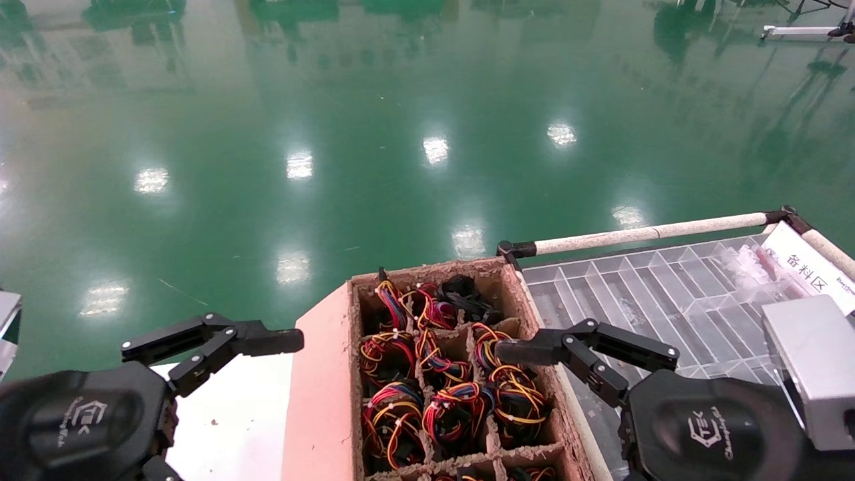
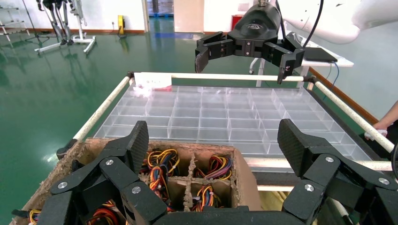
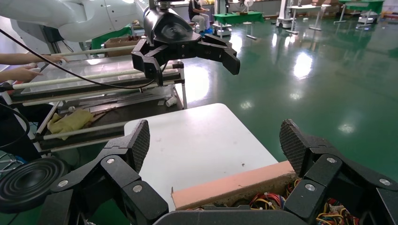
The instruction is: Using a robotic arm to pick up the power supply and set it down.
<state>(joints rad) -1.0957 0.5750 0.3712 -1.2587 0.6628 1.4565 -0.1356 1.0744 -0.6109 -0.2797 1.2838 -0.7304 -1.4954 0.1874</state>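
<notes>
Several power supplies (image 1: 444, 394) stand in the compartments of a brown cardboard box (image 1: 334, 374); only their red, yellow, orange and black wire bundles (image 2: 162, 164) show, the metal bodies are hidden. My left gripper (image 1: 244, 347) hangs open and empty beside the box's left wall, over a white table (image 3: 202, 140). My right gripper (image 1: 534, 353) hangs open and empty at the box's right wall. Each wrist view looks across the box (image 2: 244, 183) (image 3: 234, 185) between its own wide-open fingers (image 2: 138, 140) (image 3: 141, 140) at the other gripper (image 2: 244, 54) (image 3: 187, 54) opposite.
A clear plastic divider tray (image 1: 668, 287) framed by white tubes lies right of the box. A plain grey block (image 1: 811, 367) sits at the far right. A person's hands rest on the frame (image 3: 28, 72) (image 2: 382, 126). Green floor (image 1: 401, 133) lies beyond.
</notes>
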